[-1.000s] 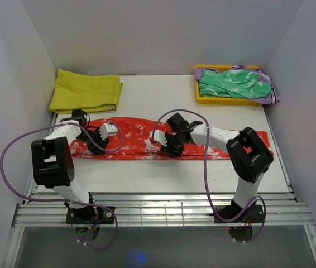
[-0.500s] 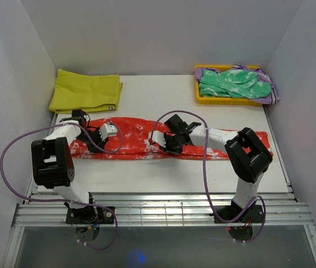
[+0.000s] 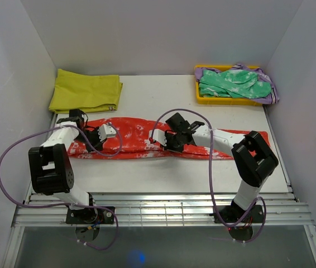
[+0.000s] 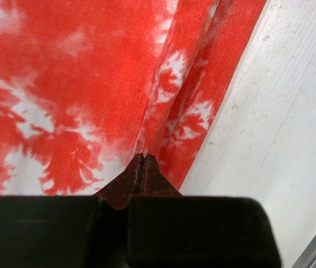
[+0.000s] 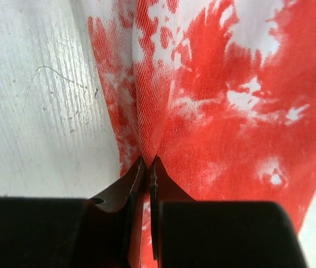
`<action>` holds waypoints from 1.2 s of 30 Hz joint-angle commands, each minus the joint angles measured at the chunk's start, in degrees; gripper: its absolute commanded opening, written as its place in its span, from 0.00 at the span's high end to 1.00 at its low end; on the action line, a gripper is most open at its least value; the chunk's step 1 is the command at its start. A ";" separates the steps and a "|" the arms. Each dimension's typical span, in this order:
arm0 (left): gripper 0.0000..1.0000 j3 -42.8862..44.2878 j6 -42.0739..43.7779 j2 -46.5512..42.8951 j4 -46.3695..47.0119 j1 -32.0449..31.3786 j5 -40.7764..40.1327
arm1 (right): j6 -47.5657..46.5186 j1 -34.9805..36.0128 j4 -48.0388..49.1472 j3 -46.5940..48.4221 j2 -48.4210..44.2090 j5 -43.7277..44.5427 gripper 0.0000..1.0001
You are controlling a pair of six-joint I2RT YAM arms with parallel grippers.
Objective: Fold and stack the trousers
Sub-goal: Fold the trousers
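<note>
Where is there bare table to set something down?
Bare: the far strip of white table between the folded yellow cloth and the yellow tray; the near strip between the red-orange tie-dye trousers and the metal rail. Crowded: the middle band, where the left gripper and right gripper pinch the trousers.

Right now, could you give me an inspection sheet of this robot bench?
Surface: white table, lightly scuffed.
Job's things: red-orange trousers laid lengthwise across it, pinched into ridges at both grippers.
Clutter: folded yellow cloth far left; yellow bin far right holding green garment over purple fabric.
Grippers: left gripper shut on the trousers' left end; right gripper shut on them mid-length.
Cables: purple cables loop beside both arms.
Surroundings: pale walls on three sides.
</note>
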 commanded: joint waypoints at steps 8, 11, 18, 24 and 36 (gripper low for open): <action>1.00 1.24 6.55 -9.19 -7.11 4.51 1.15 | -1.25 -0.11 -8.73 -1.55 -3.85 1.10 0.92; 1.00 -1.57 8.39 -10.07 -8.16 5.04 0.79 | -0.81 -0.02 -8.73 -2.08 -1.40 1.09 0.76; 1.00 -12.20 10.33 -10.44 -3.08 5.12 -1.14 | 0.77 -0.02 -8.02 -1.12 0.72 1.10 0.57; 1.00 -12.74 7.61 -7.71 0.18 5.04 -1.41 | 0.07 -0.02 -8.03 -0.59 0.98 1.80 0.80; 1.00 -6.41 5.94 -5.68 -0.70 5.04 0.18 | -2.83 -0.11 -10.13 -0.41 -1.39 3.65 0.59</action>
